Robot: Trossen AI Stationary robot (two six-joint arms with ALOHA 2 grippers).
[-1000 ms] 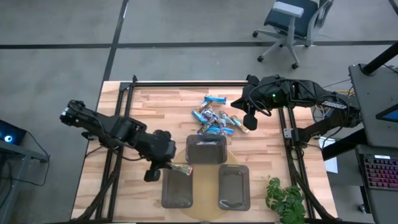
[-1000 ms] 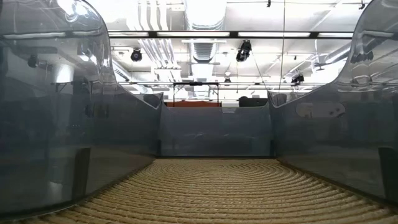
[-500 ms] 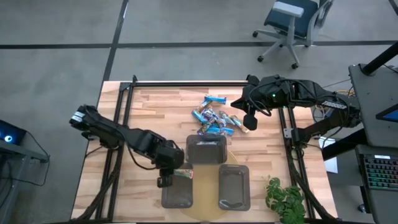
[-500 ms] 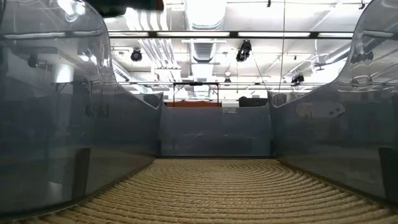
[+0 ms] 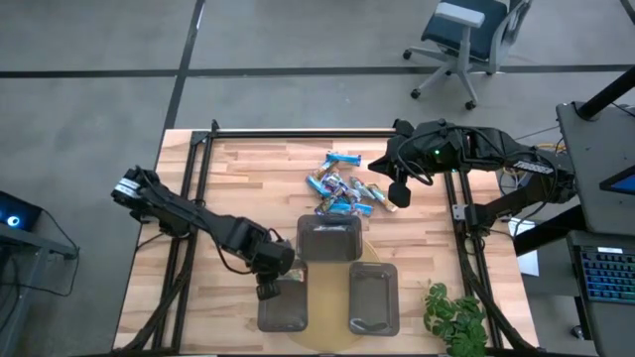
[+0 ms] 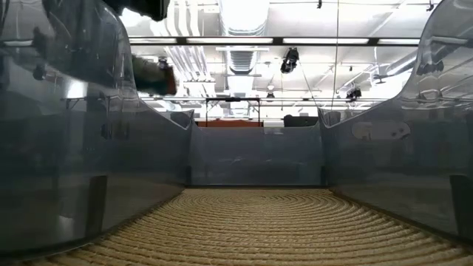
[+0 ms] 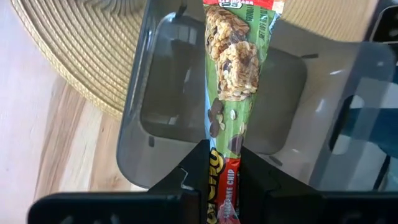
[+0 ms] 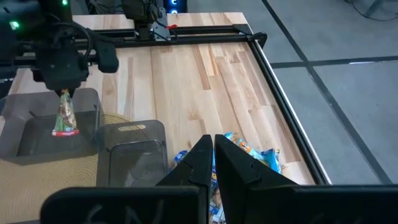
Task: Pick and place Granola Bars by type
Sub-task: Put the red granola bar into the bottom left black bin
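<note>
High view — left gripper (image 5: 270,290) hangs over a grey tray (image 5: 283,313), pinching a green-wrapped granola bar (image 7: 231,81) — arm stretched.

Wooden plank table (image 5: 248,178) with black rails along left, right and far edges. Lying on it: loose heap of mostly blue Granola Bars (image 5: 342,188) toward the far middle; round woven mat (image 5: 332,337) at the near edge, carrying three dark grey trays (image 5: 373,297), one just beside the heap.
</note>
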